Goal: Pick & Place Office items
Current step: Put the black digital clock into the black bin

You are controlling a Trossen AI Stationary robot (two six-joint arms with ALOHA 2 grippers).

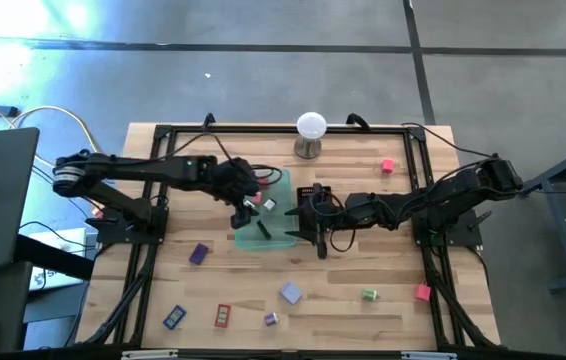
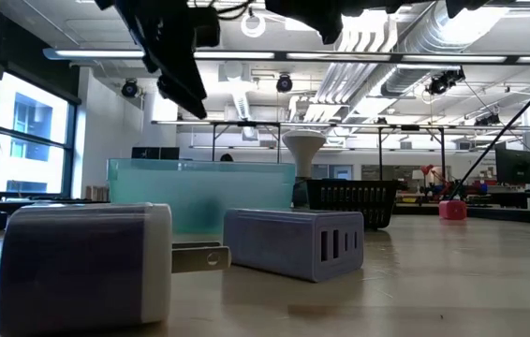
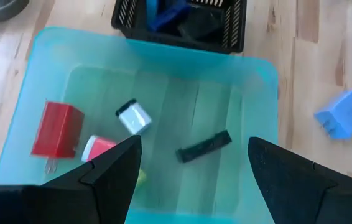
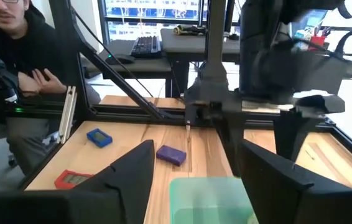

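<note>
Left gripper (image 1: pixel 246 208) over the translucent green tray (image 1: pixel 285 183), fingers (image 3: pixel 111 171) spread apart and holding nothing; below them in the tray a red block (image 3: pixel 56 129), a pink piece (image 3: pixel 99 149), a small white-and-black cube (image 3: pixel 132 116) and a flat black stick (image 3: pixel 204 146). Right gripper (image 1: pixel 308 215) just beside the tray's right edge by the black mesh tray (image 3: pixel 179 22), jaws apart and empty. Scattered on the table (image 1: pixel 363 315): a purple block (image 1: pixel 199 253), a blue piece (image 1: pixel 174 317), a red piece (image 1: pixel 222 316), a light blue adapter (image 1: pixel 291 292), a green bit (image 1: pixel 369 294) and two pink blocks (image 1: pixel 388 166) well apart on the right side.
</note>
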